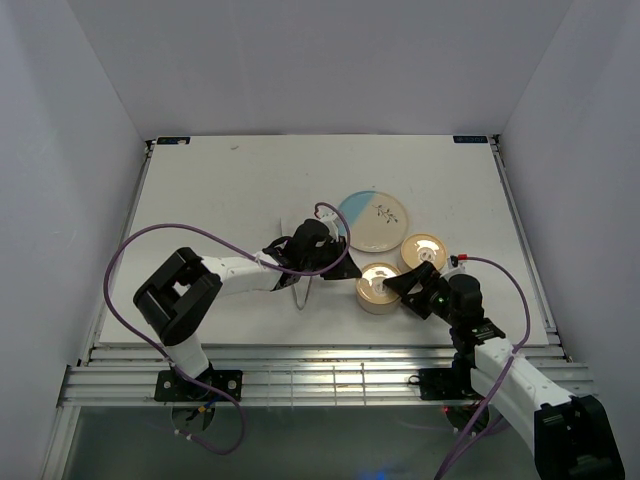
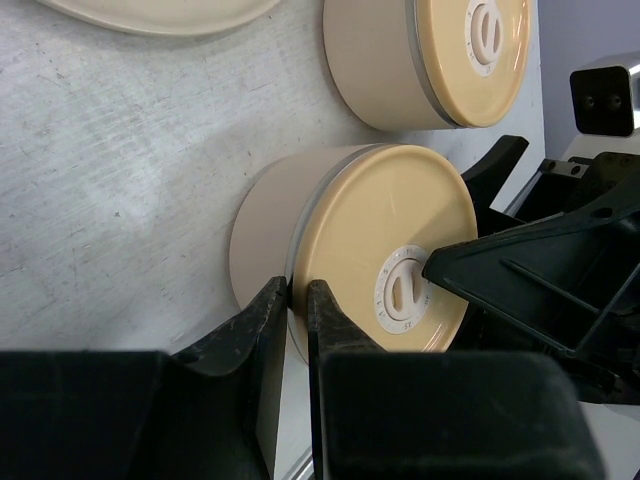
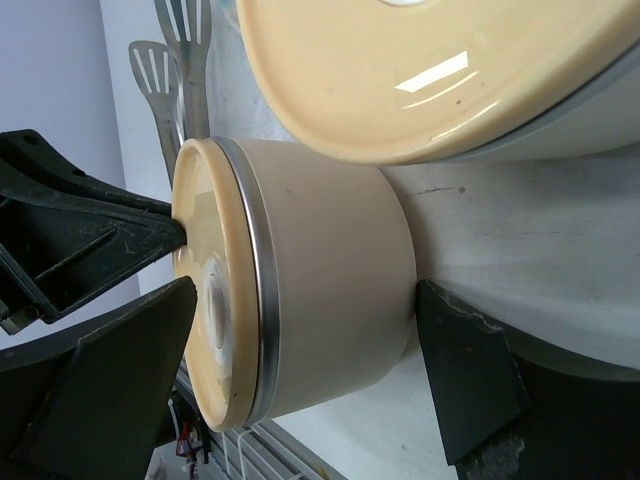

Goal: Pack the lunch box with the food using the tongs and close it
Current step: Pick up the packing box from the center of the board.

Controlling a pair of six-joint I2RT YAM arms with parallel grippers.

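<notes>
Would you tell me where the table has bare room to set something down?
Bare: the table left of the plate, and the strip behind it. Crowded: around the near container and far container, where the left end effector meets the right end effector.

Round tan containers with yellow lids: two, one near (image 1: 378,287) and one just far-right of it (image 1: 423,250). Plate (image 1: 372,221): one, blue and white. Tongs (image 1: 300,290): one pair, left of the containers. Arms: two, each with one gripper: left gripper (image 2: 297,292), right gripper (image 1: 410,283).
</notes>
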